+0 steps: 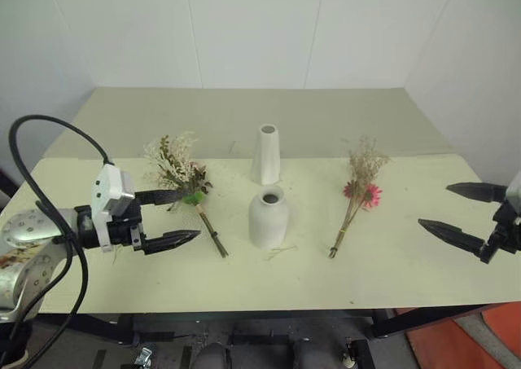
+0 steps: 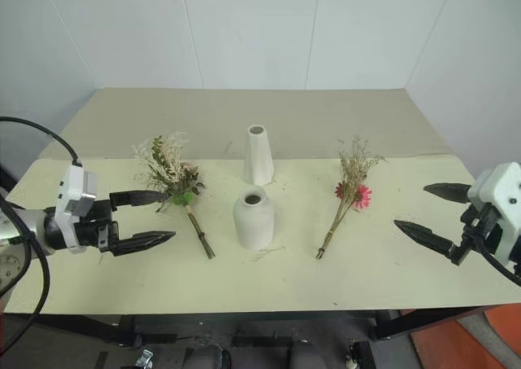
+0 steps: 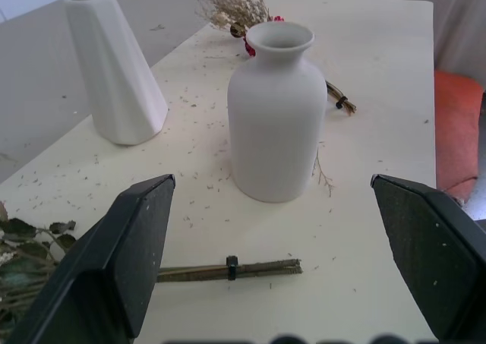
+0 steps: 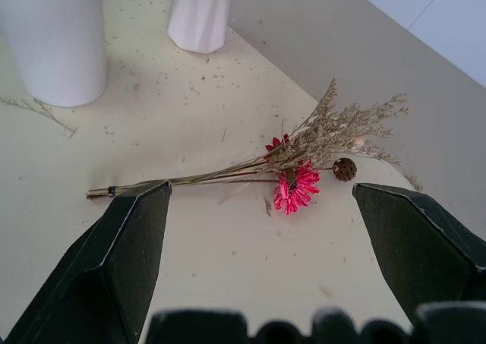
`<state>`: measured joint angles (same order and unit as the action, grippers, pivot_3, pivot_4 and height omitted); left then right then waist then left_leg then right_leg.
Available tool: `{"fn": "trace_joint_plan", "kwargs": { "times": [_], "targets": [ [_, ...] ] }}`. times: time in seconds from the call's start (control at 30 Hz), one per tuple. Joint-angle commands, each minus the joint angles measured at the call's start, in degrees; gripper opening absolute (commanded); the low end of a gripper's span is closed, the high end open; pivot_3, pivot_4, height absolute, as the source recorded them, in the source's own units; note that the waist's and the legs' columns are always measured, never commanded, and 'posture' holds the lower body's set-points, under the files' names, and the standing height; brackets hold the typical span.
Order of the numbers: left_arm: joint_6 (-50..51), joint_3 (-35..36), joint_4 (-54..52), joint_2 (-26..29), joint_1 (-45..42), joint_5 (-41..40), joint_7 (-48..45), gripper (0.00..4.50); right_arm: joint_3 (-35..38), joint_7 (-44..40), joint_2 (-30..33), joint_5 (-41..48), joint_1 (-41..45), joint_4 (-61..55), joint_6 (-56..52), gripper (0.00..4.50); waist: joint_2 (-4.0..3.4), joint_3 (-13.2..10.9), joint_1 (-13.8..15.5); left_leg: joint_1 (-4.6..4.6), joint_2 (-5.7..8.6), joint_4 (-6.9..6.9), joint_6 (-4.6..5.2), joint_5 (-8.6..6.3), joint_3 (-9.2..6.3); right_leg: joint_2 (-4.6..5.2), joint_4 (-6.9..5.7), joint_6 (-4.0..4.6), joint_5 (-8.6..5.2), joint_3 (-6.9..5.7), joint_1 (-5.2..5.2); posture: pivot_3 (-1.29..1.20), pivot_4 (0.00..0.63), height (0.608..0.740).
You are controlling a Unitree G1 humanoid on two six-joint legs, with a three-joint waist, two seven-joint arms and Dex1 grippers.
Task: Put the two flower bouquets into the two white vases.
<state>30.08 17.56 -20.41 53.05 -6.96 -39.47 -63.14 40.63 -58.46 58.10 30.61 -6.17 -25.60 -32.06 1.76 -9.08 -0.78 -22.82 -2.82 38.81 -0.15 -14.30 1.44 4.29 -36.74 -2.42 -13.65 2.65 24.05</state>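
Both grippers hover above the pale table (image 1: 122, 287) with their black fingers spread wide and nothing between them. On the left, the left gripper (image 1: 177, 217) points toward the middle of the table; the rose bouquet (image 1: 181, 172) lies just beyond and to the right of its fingertips, flower heads toward the far side, the stems (image 1: 210, 232) running toward the near edge and passing just right of the near fingertip. In the left wrist view those tied stems lie across the gap between the fingers, with the shorter round-shouldered vase (image 3: 275, 112) standing upright past them and the tall tapered vase (image 3: 114, 64) upright behind it, farther away.

On the right, the right gripper (image 1: 458, 213) points inward from near the table's right edge. The thin daisy bouquet (image 1: 358, 191) lies well to its left, between it and the vases, beige sprigs toward the far side, stem ends toward the near edge. The right wrist view shows that bunch lying flat ahead of the parted fingers, its pink daisy (image 4: 295, 189) not touched by either finger.
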Motion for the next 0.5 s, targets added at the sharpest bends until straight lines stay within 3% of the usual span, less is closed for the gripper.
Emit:
{"fn": "trace_joint_plan", "kwargs": {
  "times": [0.03,0.23,0.4,0.5],
  "targets": [
    [-0.85,3.04,-1.76,0.32,0.3,-0.65,0.52,4.5,-0.09,0.47,1.08,0.64,1.11,-0.72,-0.37,4.49,0.0,0.0,0.12,0.0,0.0,0.0,0.0,0.0,0.0,0.0,0.0,0.0,0.0,0.0,0.0,0.0,0.15,0.74],
    [-0.58,4.43,-1.46,0.94,1.01,-0.54,0.52,4.5,-1.24,1.01,0.49,0.41,1.28,-1.22,-0.46,4.49,0.0,0.0,0.1,-0.01,0.0,0.01,0.0,0.0,0.0,0.01,0.01,0.0,0.0,-0.02,0.0,0.0,0.15,0.74],
    [6.25,1.14,-1.52,1.58,-0.64,2.25,8.71,4.5,-2.65,2.45,0.3,0.92,2.4,-2.18,-1.15,4.49,0.0,0.0,0.07,0.04,0.0,0.01,0.0,0.0,0.0,0.01,-0.02,0.0,0.0,-0.01,-0.03,0.0,0.15,0.74],
    [24.83,-5.18,-2.04,3.12,-8.84,0.77,18.57,4.5,-4.51,2.61,0.63,1.42,4.76,-2.14,-0.2,4.49,0.03,-0.02,0.27,0.04,0.0,0.04,0.0,0.0,-0.03,0.0,-0.05,-0.01,0.0,-0.01,-0.04,0.0,0.15,0.74]
  ]
}}
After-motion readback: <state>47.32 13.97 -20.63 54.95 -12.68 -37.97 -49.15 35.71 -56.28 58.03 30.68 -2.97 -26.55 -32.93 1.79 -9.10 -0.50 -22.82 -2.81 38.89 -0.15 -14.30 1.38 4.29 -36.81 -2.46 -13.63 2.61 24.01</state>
